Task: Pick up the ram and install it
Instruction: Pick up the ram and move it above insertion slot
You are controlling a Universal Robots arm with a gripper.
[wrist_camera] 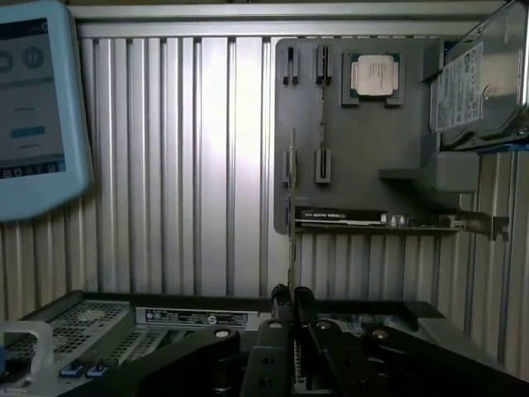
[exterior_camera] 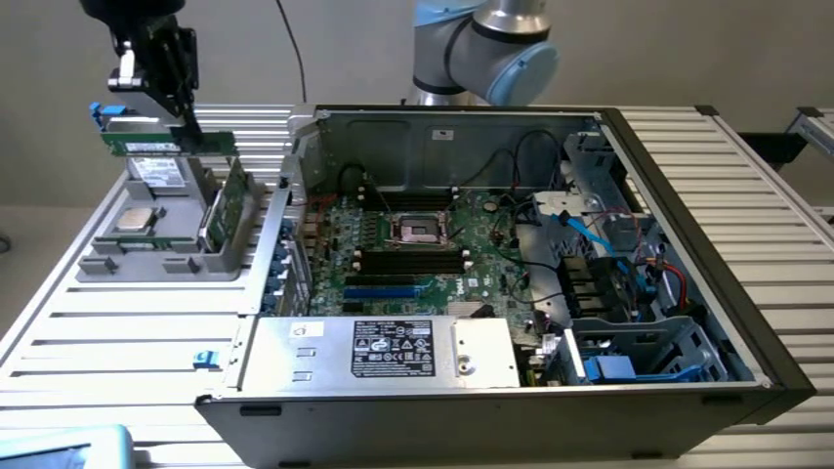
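The ram (exterior_camera: 209,143) is a long green stick held level above the grey parts holder (exterior_camera: 104,266) at the exterior view's left. My gripper (exterior_camera: 187,132) comes down on it from above and is shut on it. In the wrist view the ram (wrist_camera: 293,207) shows edge-on as a thin line running out from the gripper (wrist_camera: 293,296), whose fingers are pressed together on it. The open computer case (exterior_camera: 678,147) lies to the exterior view's right, with the motherboard's black slots (exterior_camera: 410,259) at its middle.
The holder (wrist_camera: 355,157) carries a silver processor chip (wrist_camera: 374,76), a grey drive (wrist_camera: 483,83) and an upright expansion card (exterior_camera: 229,205). A power supply box (exterior_camera: 385,349) fills the case's front. A tablet (wrist_camera: 33,107) rests on the slatted table (exterior_camera: 117,342).
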